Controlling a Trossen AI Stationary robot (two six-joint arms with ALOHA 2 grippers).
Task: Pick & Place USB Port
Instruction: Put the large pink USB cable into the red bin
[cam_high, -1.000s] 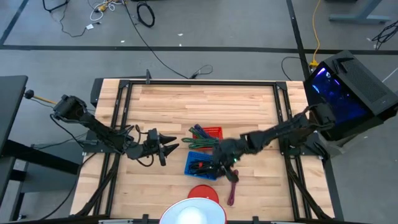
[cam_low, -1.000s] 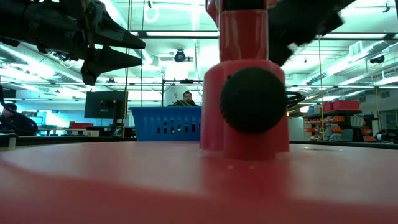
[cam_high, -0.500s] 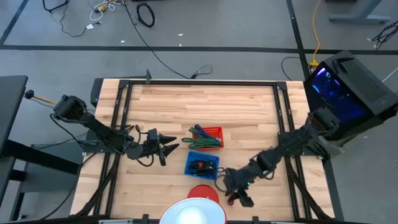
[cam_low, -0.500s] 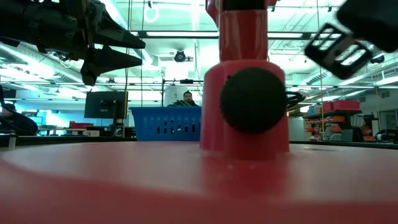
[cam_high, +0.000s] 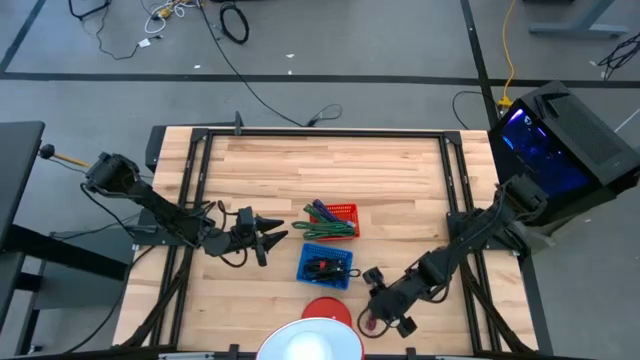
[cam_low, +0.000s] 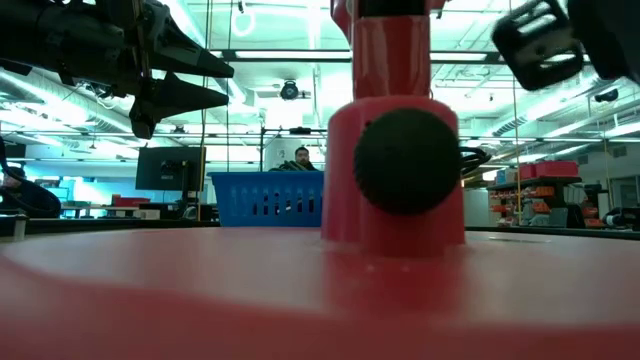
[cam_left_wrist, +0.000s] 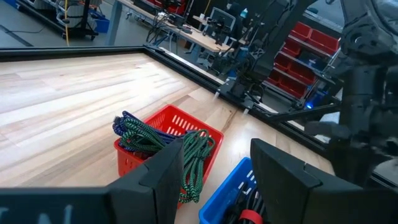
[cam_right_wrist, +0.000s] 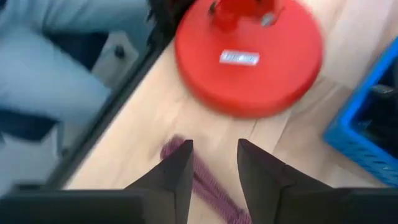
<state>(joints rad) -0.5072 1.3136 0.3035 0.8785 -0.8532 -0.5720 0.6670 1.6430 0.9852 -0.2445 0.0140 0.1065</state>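
A purple cable (cam_right_wrist: 204, 179) lies flat on the wooden table near its front edge, beside a round red stand base (cam_right_wrist: 249, 59). My right gripper (cam_right_wrist: 212, 163) hangs open just above the cable, slanting down, one finger on each side of it; in the high view the gripper (cam_high: 375, 312) hides most of the cable (cam_high: 368, 323). A red basket (cam_high: 340, 212) holds green and blue cables (cam_left_wrist: 186, 149). A blue basket (cam_high: 325, 265) holds black cables. My left gripper (cam_high: 278, 236) waits open and level, left of the baskets.
The red stand base (cam_high: 325, 310) and a white dome (cam_high: 310, 342) sit at the table's near edge, left of my right gripper. Black frame rails (cam_high: 470, 260) run along both sides. Bare wood fills the far half of the table.
My right gripper has swung from beside the blue basket toward the table's near edge, turning and tipping as it went, and now hangs over the purple cable next to the red base. Most of that move came early. The cable and baskets have stayed put.
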